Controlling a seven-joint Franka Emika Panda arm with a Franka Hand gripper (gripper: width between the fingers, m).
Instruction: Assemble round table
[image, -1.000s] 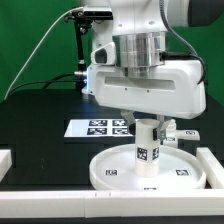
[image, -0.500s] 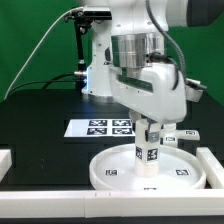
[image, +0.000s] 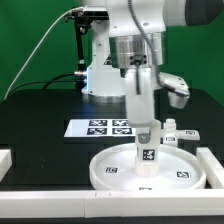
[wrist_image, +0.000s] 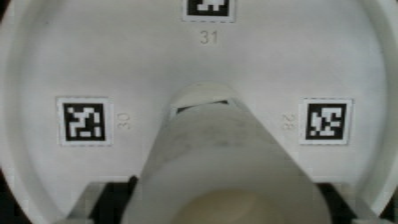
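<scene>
Gripping now: the hand (image: 146, 130) is pinching the leg (image: 146, 156) near its top, one finger on each side. In the wrist view the leg is filling the gap between the dark pads (wrist_image: 114, 202).
Leg position: it is standing upright at the middle of the disc (image: 108, 172), its foot touching the disc's floor.
Disc position: it is lying flat on the black desk (image: 40, 115), tucked into the corner made by the white rails (image: 60, 200).
Step in hand: most likely the leg is being seated or screwed into the disc's centre.
Next move: probably calling for a turn about the leg's own axis with light downward pressure, holding it vertical, then letting go.
Around: the marker board (image: 100, 127) is lying just behind the disc, and small white parts (image: 182, 133) are sitting at the exterior view's right.
In the way: nothing is crowding the leg, and the rails are sitting close to the disc's rim, well below the hand.
</scene>
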